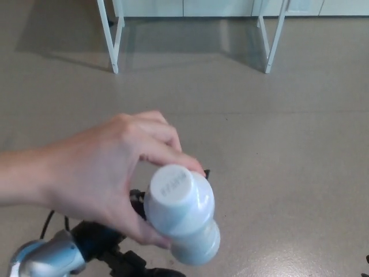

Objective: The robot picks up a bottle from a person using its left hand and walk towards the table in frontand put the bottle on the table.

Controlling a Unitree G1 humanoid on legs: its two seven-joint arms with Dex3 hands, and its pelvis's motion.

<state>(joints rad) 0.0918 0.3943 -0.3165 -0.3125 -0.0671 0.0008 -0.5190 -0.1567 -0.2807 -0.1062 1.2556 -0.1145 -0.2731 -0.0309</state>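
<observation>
The person's hand [98, 179] holds the white bottle [184, 216] right over my left hand [105, 241], which is mostly hidden so I cannot tell how open it is, and I should wrap it snugly round the bottle's middle before the person lets go.

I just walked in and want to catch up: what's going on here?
A person's hand holds a white bottle, cap toward the camera, over the robot's left hand. That hand is mostly hidden, so its grip can't be judged. The white table legs stand farther ahead across the floor.
</observation>
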